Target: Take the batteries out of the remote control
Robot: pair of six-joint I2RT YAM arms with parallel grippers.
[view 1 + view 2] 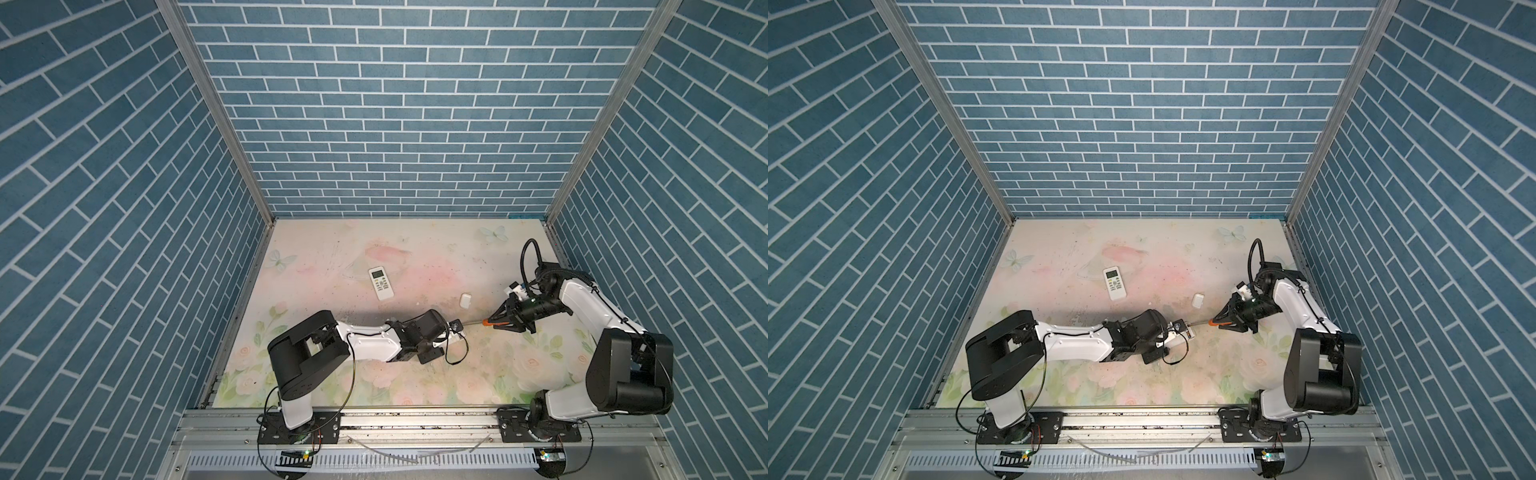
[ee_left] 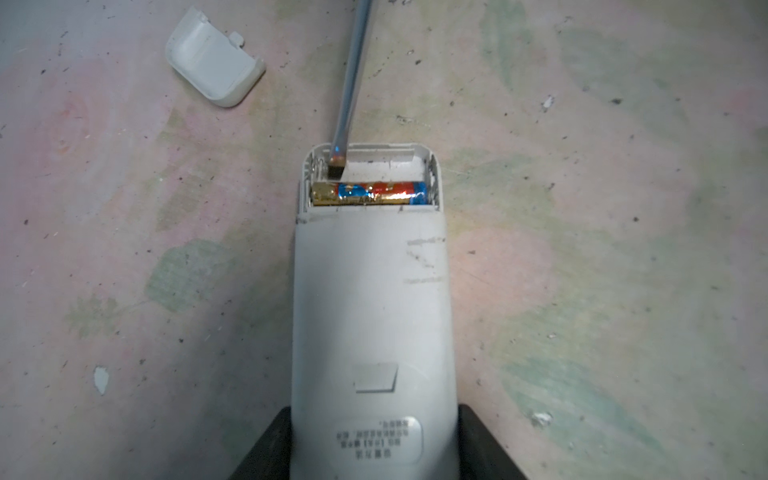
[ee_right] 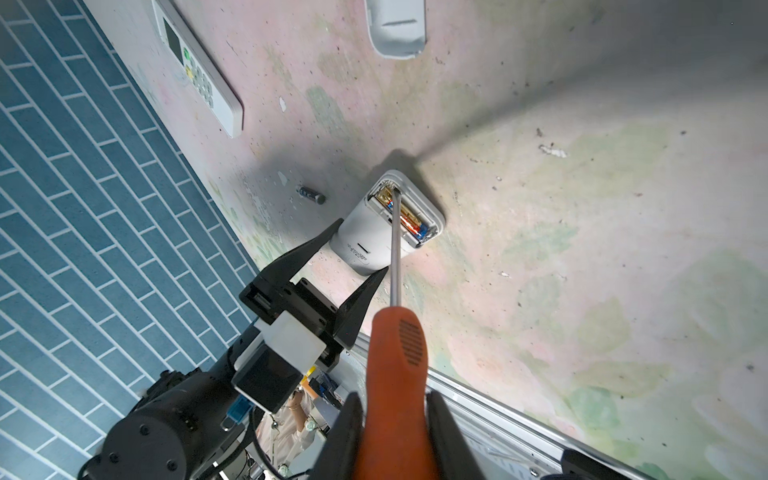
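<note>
While clamped on the sides of the remote (image 2: 370, 311), holds it back-up with the left end effector (image 3: 359, 251). Pinches the screwdriver (image 3: 395, 353) in the right end effector (image 3: 395, 411), tip inside the open compartment beside the seated battery (image 2: 370, 194). Shows a loose battery (image 3: 311, 194) on the surface (image 2: 582, 249) nearby.

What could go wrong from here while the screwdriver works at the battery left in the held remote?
1. The screwdriver has its tip in the empty slot beside the battery; it may slip and gouge the remote.
2. The left tool grips the remote only at its far end, so prying might twist it loose.
3. Once freed, the battery could roll away; a loose battery lies beside the remote.
</note>
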